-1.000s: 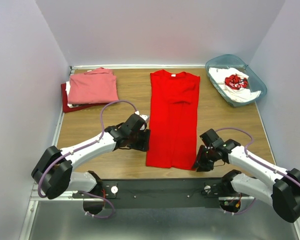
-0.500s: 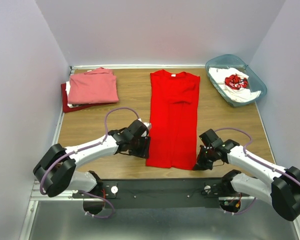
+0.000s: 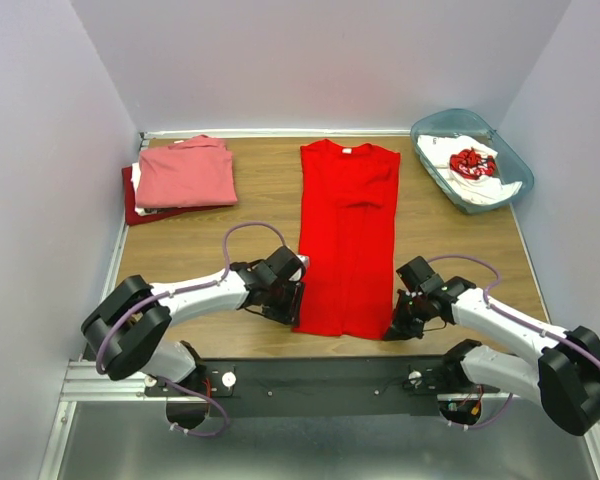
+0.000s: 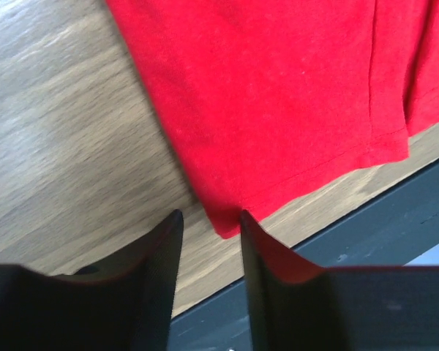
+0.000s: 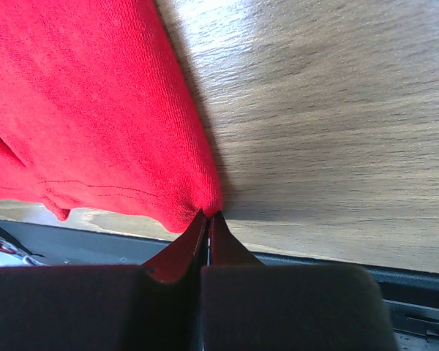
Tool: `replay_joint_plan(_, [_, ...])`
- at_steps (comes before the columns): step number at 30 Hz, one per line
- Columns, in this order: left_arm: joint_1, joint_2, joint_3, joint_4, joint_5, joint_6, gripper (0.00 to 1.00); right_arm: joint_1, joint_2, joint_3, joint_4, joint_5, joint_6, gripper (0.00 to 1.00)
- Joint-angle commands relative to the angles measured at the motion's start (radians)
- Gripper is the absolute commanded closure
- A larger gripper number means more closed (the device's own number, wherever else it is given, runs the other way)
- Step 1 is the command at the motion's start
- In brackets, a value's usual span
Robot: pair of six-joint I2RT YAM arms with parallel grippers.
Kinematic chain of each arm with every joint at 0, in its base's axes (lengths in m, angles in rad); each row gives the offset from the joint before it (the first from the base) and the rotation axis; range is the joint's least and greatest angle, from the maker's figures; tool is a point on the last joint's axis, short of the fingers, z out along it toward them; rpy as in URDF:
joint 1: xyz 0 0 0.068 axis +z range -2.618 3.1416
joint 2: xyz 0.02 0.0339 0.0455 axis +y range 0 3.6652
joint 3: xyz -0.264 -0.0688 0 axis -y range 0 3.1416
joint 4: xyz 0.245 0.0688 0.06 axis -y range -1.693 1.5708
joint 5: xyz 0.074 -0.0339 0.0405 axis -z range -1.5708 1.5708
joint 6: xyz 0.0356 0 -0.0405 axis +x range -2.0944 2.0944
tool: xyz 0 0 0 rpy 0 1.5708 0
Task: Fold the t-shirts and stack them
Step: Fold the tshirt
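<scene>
Our open left jaws have reached the bright red t-shirt's (image 3: pixel 347 230) 7 o'clock corner, right jaws pinching its 5 o'clock corner, fold-ready.

Robotics lab test cell, small wooden table (image 3: pixel 250 205) boxed in by plain pale walls (image 3: pixel 320 60) on three sides, two white-and-black robot arms (image 3: pixel 195 292) bolted to a black base plate (image 3: pixel 320 372) along the bottom, aluminium rail (image 3: pixel 80 378) lower left, looping purple cables (image 3: pixel 242 227)
</scene>
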Motion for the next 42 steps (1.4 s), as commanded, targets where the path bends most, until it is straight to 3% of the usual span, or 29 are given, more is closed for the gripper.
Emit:
replay_joint_plan(1, [-0.008,0.041,0.007,0.013,0.030,0.003,0.58,0.007,0.025,-0.020,-0.001,0.048,-0.024,0.94])
replay_joint_plan(7, [-0.019,0.084,0.015,0.016,0.036,0.010,0.62,0.007,0.048,-0.012,0.004,0.051,-0.033,0.94])
replay_joint_plan(14, [-0.040,0.107,-0.001,0.014,0.050,0.000,0.86,0.007,0.068,0.003,0.008,0.059,-0.045,0.97])
replay_joint_plan(21, [-0.045,0.065,-0.002,-0.021,0.041,-0.022,1.00,0.005,0.077,0.051,-0.018,0.057,-0.067,0.99])
replay_joint_plan(34, [-0.043,0.019,0.071,-0.048,0.040,-0.013,1.00,0.005,0.048,0.179,-0.181,0.065,-0.111,1.00])
replay_joint_plan(42, [0.067,0.077,0.229,-0.094,-0.088,0.094,1.00,0.007,0.216,0.354,-0.148,0.186,-0.153,1.00])
